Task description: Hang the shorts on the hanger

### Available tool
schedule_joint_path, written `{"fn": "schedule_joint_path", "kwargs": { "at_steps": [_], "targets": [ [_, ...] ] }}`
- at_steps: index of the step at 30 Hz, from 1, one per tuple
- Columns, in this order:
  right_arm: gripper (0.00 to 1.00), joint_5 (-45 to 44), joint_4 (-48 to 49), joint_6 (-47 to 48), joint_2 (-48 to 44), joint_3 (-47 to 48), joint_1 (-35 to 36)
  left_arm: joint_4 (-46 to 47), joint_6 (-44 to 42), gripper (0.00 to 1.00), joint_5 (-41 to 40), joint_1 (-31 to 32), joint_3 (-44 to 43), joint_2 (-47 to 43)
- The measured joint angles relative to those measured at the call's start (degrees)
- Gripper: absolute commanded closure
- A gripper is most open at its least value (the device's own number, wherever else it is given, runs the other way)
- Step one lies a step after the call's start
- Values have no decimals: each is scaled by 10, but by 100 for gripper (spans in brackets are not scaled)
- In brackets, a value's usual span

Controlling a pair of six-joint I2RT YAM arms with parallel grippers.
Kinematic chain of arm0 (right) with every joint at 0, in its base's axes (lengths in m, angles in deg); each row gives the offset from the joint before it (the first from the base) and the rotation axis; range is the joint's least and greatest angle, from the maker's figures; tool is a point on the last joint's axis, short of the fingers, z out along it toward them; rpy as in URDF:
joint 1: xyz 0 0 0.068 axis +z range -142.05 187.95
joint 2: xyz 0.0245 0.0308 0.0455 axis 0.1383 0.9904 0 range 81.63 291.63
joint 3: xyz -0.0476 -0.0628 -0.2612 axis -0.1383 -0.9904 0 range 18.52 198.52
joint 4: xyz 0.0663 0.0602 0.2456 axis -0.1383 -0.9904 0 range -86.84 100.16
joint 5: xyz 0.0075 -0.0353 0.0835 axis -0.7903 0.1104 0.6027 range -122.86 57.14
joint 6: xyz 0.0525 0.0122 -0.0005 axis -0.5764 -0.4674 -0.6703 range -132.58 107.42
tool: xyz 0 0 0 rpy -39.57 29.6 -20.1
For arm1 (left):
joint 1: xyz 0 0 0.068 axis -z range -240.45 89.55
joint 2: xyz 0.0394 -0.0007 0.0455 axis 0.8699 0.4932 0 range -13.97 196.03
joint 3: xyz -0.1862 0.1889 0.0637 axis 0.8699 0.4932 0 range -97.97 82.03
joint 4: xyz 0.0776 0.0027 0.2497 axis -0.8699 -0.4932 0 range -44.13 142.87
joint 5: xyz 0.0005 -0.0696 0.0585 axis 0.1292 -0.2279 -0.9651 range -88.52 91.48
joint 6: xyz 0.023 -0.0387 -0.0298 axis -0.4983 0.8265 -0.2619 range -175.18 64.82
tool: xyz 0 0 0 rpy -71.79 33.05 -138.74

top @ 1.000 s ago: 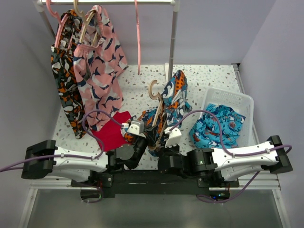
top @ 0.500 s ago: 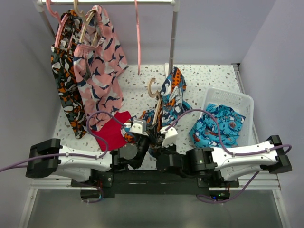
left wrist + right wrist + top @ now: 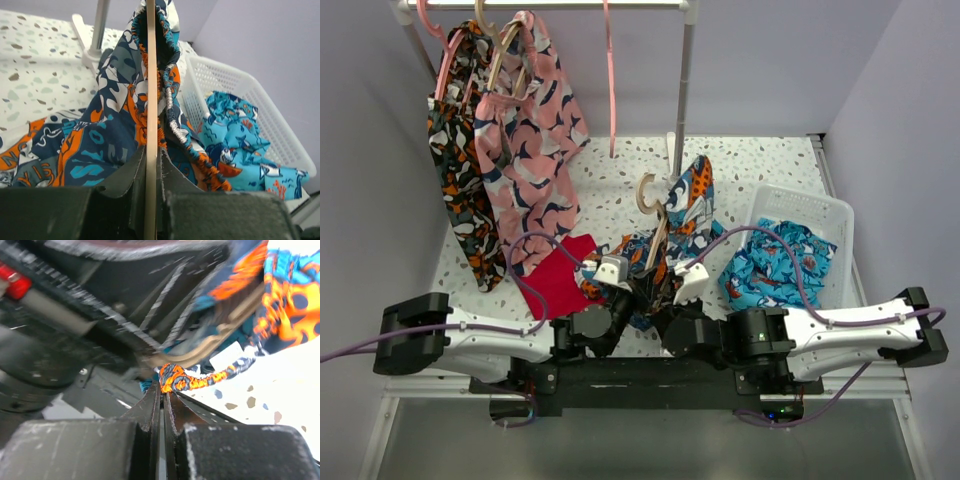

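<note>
The shorts (image 3: 688,200), in a teal, orange, navy and white print, hang bunched over the tan hanger (image 3: 650,205) near the table's front middle. My left gripper (image 3: 617,283) is shut on the hanger's thin bar (image 3: 151,90), which runs up between its jaws; the shorts (image 3: 95,145) drape to both sides of the bar. My right gripper (image 3: 682,290) is shut on the shorts' orange and navy elastic waistband (image 3: 200,379), pinched at its tips (image 3: 162,390), just below a curved tan part of the hanger (image 3: 200,347).
A white basket (image 3: 820,210) at the right holds turquoise shorts (image 3: 780,262). A red cloth (image 3: 560,275) lies at the left. Patterned and pink garments (image 3: 525,140) hang on a rail (image 3: 550,4), whose pole (image 3: 684,90) stands behind the hanger.
The right arm has risen slightly with the waistband. The hanger's hook and the shorts' raised top have shifted slightly right and lower.
</note>
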Motion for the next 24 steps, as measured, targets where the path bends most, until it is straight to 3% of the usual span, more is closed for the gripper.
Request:
{"fn": "schedule_joint_path", "kwargs": {
  "at_steps": [3, 5, 9, 18, 24],
  "targets": [
    [100, 2, 7, -11, -20, -42, -3, -5, 27, 99, 28, 0, 27, -2],
    [100, 5, 10, -20, -21, -64, -3, -11, 47, 91, 43, 0, 45, -1],
    [100, 22, 30, -41, -13, -106, -3, -17, 80, 90, 64, 0, 68, 7],
    [100, 52, 65, -70, 17, -139, -3, -8, 119, 71, 99, -1, 74, 78],
    [100, 60, 71, -83, 9, -164, -3, -3, 125, 66, 154, -32, 69, 106]
  ]
}}
